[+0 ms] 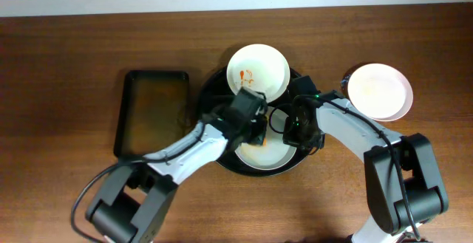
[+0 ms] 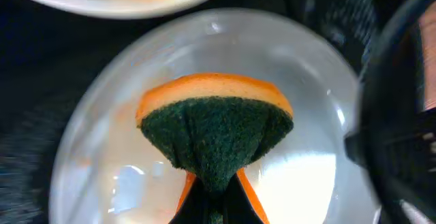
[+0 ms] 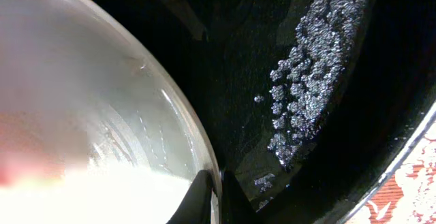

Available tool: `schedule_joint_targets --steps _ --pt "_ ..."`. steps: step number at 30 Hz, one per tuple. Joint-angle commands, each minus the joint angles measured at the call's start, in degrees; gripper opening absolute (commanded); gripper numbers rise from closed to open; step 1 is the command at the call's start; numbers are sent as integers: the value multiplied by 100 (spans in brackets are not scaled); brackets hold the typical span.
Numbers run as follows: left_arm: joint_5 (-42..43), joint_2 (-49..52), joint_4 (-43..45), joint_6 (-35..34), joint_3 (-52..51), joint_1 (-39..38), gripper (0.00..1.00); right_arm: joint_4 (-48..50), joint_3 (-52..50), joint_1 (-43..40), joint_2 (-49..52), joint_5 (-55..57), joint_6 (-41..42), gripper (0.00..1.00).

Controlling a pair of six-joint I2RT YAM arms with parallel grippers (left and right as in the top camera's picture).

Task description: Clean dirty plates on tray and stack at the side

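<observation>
Green fibrous sponge (image 2: 216, 139) in left claw (image 2: 212, 202), glossy plate (image 2: 306, 81), beaded black tray (image 3: 306, 81)

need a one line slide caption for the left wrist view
Left gripper holds a folded orange-and-green sponge over a pale plate on the black tray.

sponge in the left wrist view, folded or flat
Folded: the sponge is pinched at the bottom by the left tool, green face creased and orange edge arched.
</observation>
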Motion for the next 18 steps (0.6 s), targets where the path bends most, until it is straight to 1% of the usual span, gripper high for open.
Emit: schedule_joint_targets --steps 1,2,5,8,10,12,14,16,18 --pt "31 470 140 -55 68 -52 0 -201 -293 -15 269 398 70 4" --pt "-186 514 195 -52 68 -20 0 -205 -293 -15 269 398 70 4" --pt "-1567 514 393 -52 68 96 0 -245 -293 -15 269 398 70 4" --pt "-2247 514 472 -52 68 282 0 -262 -293 -15 269 398 70 4" --pt "-2538 514 581 -52 68 426 0 -264 -293 -15 269 398 70 4" --pt "-2540 511 684 -50 81 509 0 -264 -293 -15 269 398 70 4" --pt "-2542 437 675 306 140 544 0 -264 -293 -15 269 400 70 4" --pt "-2719 125 514 382 192 542 0 -264 -293 -15 269 400 70 4" --pt "-3224 -201 291 380 192 553 0 -264 -293 -17 269 402 72 4"
